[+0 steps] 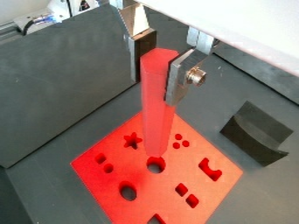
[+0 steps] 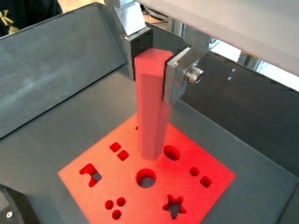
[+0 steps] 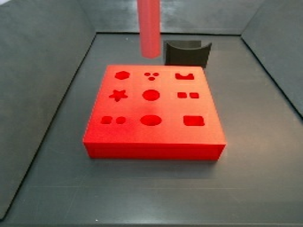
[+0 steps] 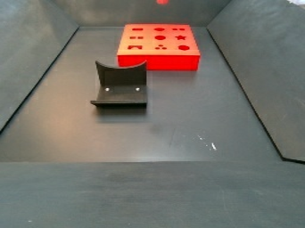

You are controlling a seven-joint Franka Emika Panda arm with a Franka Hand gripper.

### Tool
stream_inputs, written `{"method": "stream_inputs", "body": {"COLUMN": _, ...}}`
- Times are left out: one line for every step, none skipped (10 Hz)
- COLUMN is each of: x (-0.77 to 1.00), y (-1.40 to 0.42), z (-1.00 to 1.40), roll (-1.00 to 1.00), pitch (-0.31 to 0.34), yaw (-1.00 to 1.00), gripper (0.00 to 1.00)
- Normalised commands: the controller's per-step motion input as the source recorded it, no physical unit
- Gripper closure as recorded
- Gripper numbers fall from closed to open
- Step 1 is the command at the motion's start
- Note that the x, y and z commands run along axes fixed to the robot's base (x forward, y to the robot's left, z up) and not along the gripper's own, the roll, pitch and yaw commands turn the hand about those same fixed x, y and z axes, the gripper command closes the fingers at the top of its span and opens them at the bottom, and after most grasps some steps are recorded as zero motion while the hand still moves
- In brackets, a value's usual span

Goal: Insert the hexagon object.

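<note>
My gripper (image 1: 162, 70) is shut on the top of the hexagon object (image 1: 158, 114), a long bright-red rod that hangs upright from the jaws; both wrist views show this grip (image 2: 155, 66). The rod (image 2: 149, 114) hangs above the middle of the big flat red block (image 1: 158, 184) with shaped holes (image 2: 122, 175), not touching it. In a side view the rod (image 3: 149, 27) hangs over the block's far edge (image 3: 154, 149), the gripper out of frame. In a side view only the rod's lower tip (image 4: 161, 2) shows above the block (image 4: 161, 61).
A small dark grey curved holder (image 3: 186, 53) stands on the floor behind the block, also seen in both wrist views (image 1: 257, 131) (image 2: 10, 206) and a side view (image 4: 120, 85). Dark sloping walls enclose the floor on all sides.
</note>
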Motion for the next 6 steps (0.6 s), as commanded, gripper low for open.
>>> {"method": "stream_inputs", "body": {"x": 0.0, "y": 0.43, "z": -0.22, "roll": 0.0, "pitch": 0.0, "yaw": 0.0, "gripper": 1.0}}
{"method": "stream_inputs", "body": {"x": -0.08, "y": 0.81, "z": -0.41, "roll": -0.02, "pitch": -0.057, "yaw": 0.0, "gripper": 1.0}}
{"method": "stream_inputs", "body": {"x": -0.12, "y": 0.93, "z": -0.47, "roll": -0.02, "pitch": -0.067, "yaw": -0.01, "gripper": 1.0}}
{"method": "stream_inputs", "body": {"x": -0.15, "y": 0.94, "z": -0.46, "roll": -0.01, "pitch": -0.074, "yaw": 0.0, "gripper": 1.0}}
{"method": "stream_inputs", "body": {"x": -0.21, "y": 0.88, "z": -0.5, "roll": 0.0, "pitch": -0.083, "yaw": 0.0, "gripper": 1.0}}
{"method": "stream_inputs", "body": {"x": -0.34, "y": 0.76, "z": -0.55, "roll": 0.0, "pitch": -0.11, "yaw": -0.01, "gripper": 1.0}}
